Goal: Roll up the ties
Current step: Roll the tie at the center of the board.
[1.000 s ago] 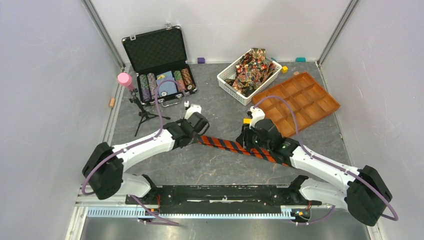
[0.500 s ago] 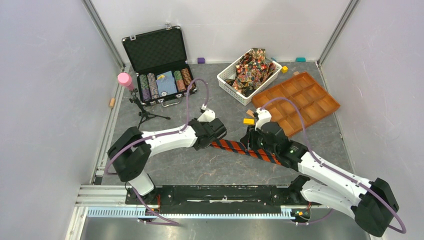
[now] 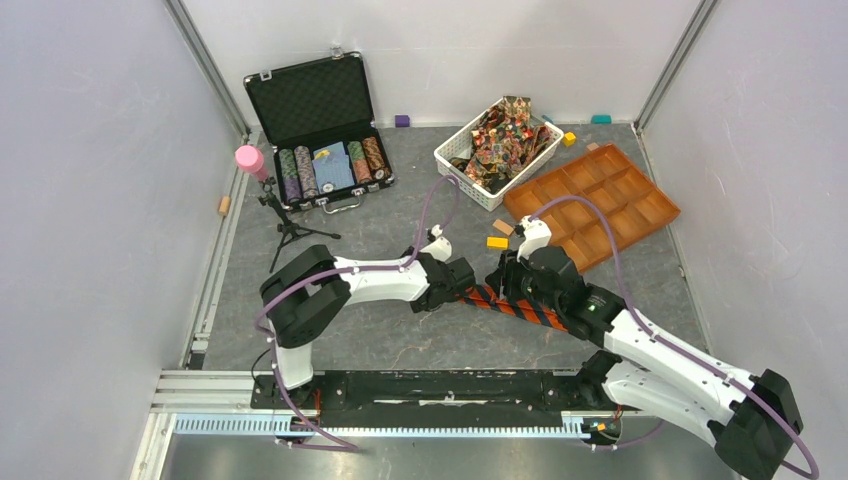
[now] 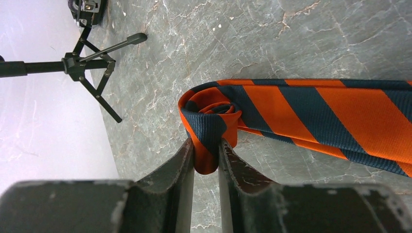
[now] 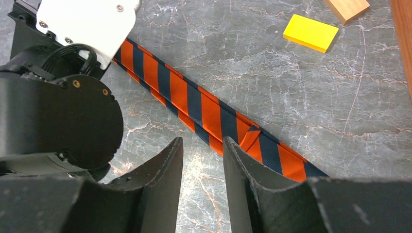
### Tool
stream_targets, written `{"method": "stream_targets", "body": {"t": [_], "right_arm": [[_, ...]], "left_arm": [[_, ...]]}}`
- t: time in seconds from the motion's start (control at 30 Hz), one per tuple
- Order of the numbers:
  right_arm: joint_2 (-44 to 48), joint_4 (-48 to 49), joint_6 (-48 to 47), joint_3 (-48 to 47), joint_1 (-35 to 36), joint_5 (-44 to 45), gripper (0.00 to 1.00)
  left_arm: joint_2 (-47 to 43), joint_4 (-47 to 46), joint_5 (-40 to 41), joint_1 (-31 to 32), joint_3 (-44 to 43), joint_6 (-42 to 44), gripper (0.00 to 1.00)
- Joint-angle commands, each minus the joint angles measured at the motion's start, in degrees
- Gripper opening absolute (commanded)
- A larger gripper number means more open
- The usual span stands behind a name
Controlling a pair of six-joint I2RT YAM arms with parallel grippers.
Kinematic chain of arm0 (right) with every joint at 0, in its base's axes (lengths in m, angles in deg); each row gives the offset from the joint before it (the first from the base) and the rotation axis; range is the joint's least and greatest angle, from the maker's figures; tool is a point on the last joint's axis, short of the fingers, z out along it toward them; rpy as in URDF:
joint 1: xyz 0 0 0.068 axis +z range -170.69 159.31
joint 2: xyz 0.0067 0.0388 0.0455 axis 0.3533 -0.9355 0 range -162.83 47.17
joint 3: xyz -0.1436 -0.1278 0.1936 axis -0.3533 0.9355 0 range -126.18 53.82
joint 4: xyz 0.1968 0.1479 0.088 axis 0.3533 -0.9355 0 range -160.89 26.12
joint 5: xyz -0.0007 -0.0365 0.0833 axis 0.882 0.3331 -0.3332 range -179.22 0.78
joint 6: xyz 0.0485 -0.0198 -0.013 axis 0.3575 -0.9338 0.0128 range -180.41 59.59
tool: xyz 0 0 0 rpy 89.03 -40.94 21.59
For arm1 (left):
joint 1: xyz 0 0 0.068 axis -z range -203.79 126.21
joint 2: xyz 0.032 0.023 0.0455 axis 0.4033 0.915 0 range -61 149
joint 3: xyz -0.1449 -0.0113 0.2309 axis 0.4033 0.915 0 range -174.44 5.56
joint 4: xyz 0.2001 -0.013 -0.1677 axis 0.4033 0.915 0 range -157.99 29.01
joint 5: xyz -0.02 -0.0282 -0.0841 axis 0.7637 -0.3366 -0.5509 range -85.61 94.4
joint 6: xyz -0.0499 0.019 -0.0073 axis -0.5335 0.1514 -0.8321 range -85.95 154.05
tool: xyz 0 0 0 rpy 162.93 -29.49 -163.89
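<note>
Progress was early: L gripper (image 4: 206,145) pinched the rolled start of the striped tie (image 4: 311,111), few turns done, rest lay flat toward R gripper (image 5: 203,145), which hung over it, jaws apart, holding nothing. Patterned cloth pouches sat in a basket (image 3: 465,178) well beyond. Yellow block (image 5: 311,32) lay past R gripper, clear of the tie.

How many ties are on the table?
1: the striped tie on the table centre, rolled end in the left gripper. Patterned cloth pouches piled in the white basket, uncountable.
</note>
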Motion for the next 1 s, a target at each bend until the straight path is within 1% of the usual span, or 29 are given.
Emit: {"method": "stream_targets", "body": {"t": [0.0,0.1,0.2,0.6,0.73,0.97], "right_arm": [[1.1,0.4,0.6,0.4,0.1,1.2,0.42],[1.4,0.2,0.6,0.6,0.0,1.2,0.42],[1.7,-0.1,0.6,0.7,0.1,1.3,0.43],[2.5,-1.0,0.6,0.7,0.0,1.8,0.43],[2.9,-1.4,0.6,0.6,0.1,2.0,0.44],[4.9,-2.7,0.9,0.3,0.1,3.6,0.44]], "left_arm": [[1.4,1.6,3.8,1.1,-3.0,-0.9,0.32],[2.1,1.6,3.7,1.6,-3.7,-0.9,0.42],[2.7,1.6,3.2,2.3,-4.5,-1.0,0.46],[6.6,3.1,1.6,5.1,-7.7,-2.2,0.47],[7.2,3.0,0.5,5.6,-8.1,-2.7,0.49],[7.7,2.1,-2.2,5.7,-8.8,-3.6,0.48]]}}
